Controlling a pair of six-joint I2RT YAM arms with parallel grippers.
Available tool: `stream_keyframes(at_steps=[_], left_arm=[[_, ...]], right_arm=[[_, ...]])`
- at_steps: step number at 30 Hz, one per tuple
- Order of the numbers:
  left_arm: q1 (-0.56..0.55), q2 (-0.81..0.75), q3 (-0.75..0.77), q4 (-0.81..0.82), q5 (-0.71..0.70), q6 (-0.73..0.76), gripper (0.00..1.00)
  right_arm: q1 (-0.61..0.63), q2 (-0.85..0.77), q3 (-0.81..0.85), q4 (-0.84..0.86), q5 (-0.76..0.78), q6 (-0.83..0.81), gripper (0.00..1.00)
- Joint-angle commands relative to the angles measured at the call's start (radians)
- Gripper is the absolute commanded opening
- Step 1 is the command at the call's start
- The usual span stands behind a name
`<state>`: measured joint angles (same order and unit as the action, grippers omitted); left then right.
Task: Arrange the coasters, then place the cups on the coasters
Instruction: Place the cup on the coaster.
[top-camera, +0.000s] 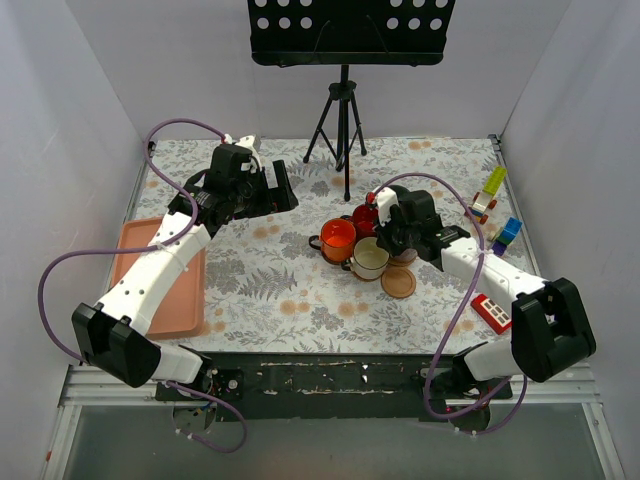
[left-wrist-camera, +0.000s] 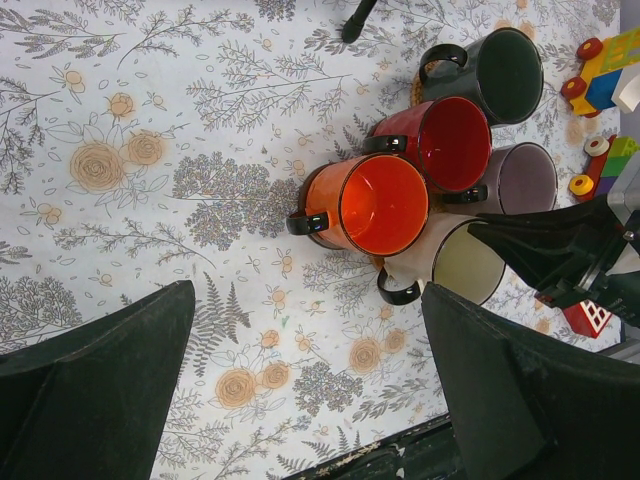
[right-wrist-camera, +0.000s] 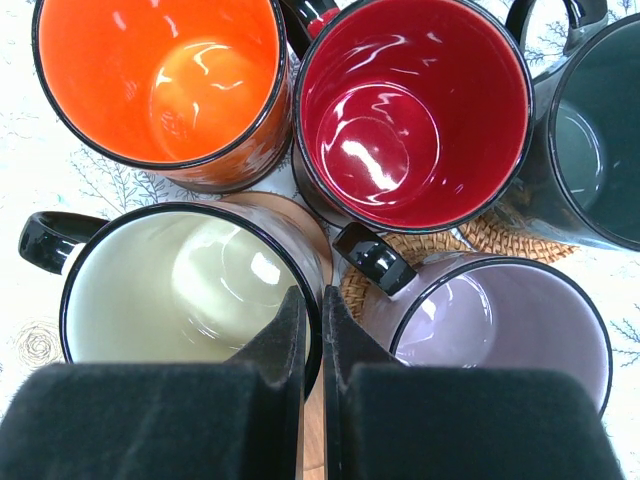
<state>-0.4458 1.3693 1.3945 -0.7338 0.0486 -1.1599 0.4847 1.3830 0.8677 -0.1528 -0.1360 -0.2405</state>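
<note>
Several cups stand bunched together mid-table: orange (top-camera: 338, 238), red (top-camera: 365, 218) and cream (top-camera: 369, 259). My right gripper (right-wrist-camera: 312, 305) is shut on the cream cup's (right-wrist-camera: 170, 290) rim, one finger inside and one outside. Around it are the orange cup (right-wrist-camera: 160, 80), the red cup (right-wrist-camera: 415, 110), the dark green cup (right-wrist-camera: 590, 130) and the purple-grey cup (right-wrist-camera: 500, 320). A woven rattan coaster (right-wrist-camera: 470, 240) shows beneath the red and purple-grey cups. An orange-brown wood coaster (top-camera: 398, 282) lies bare just in front of the cluster. My left gripper (left-wrist-camera: 308, 300) hangs open above the floral cloth, left of the cups.
A salmon-pink tray (top-camera: 190, 300) lies at the left under my left arm. Colourful toy blocks (top-camera: 495, 215) and a red brick (top-camera: 492, 311) sit along the right side. A music stand's tripod (top-camera: 342, 130) stands at the back. White walls enclose the table.
</note>
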Motion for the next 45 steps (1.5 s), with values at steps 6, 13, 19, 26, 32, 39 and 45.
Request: stream_keyframes(at_steps=[6,13,19,26,32,39,45], left_arm=[[0.009,-0.007,0.001,-0.009,-0.009,0.009,0.98],[0.01,-0.006,0.003,-0.01,-0.009,0.009,0.98],[0.01,-0.004,0.001,-0.012,-0.009,0.009,0.98],[0.01,-0.003,0.001,-0.012,-0.007,0.009,0.98],[0.012,-0.003,0.0,-0.01,-0.004,0.011,0.98],[0.012,-0.006,-0.005,-0.009,-0.004,0.011,0.98],[0.012,-0.009,-0.006,-0.009,-0.006,0.011,0.98]], right_arm=[[-0.003,-0.001,0.028,0.121,-0.004,-0.003,0.01],[-0.003,0.007,0.016,0.133,-0.005,-0.003,0.01],[-0.003,0.016,0.016,0.133,-0.008,-0.013,0.01],[-0.003,0.017,0.004,0.127,-0.016,-0.019,0.01],[-0.001,0.017,-0.002,0.117,-0.017,-0.028,0.01],[-0.003,0.013,-0.01,0.116,-0.013,-0.029,0.01],[-0.003,0.016,-0.01,0.116,-0.005,-0.028,0.01]])
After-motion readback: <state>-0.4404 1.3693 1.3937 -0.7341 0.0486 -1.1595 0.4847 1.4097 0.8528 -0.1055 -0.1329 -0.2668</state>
